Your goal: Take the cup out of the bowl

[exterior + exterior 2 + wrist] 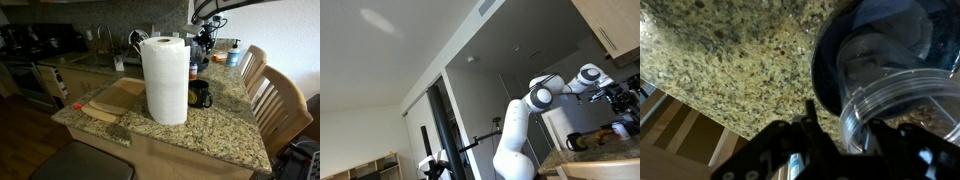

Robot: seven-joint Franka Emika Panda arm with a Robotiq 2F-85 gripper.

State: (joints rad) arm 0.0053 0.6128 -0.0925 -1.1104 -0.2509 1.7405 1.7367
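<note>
Hidden: in an exterior view the roll (164,80) stands in the middle of the counter (215,135) and blocks what lies behind it, but the bowl and cup show just to its right.
Hard to see: in an exterior view my arm (515,135) rises against the wall, with only a strip of counter edge at the lower right.
Cut off: in the wrist view, the bowl (823,62) and the cup (890,85) both run off the right side.
Gripper: my gripper (840,142) is dark and blurred along the bottom of the wrist view. One finger (810,112) pokes up just beside the bowl's rim. Wide or narrow, I can't tell.
Cup, place: it is clear and sits inside the dark bowl.
Bowl, place: it is on the granite, back from the counter edge that crosses the lower left of the wrist view, with bare stone between.
Cup, axis: a thick clear band lies nearest my camera and the walls run away from it into the bowl. Whether that band is rim or base, I can't tell.
Count: one cup and one bowl. One mug (201,94) is just beside the roll, toward the chair-side edge. Two boards are by the opposite edge and one bottle (233,52) is near the far corner. There are two chairs (280,100).
</note>
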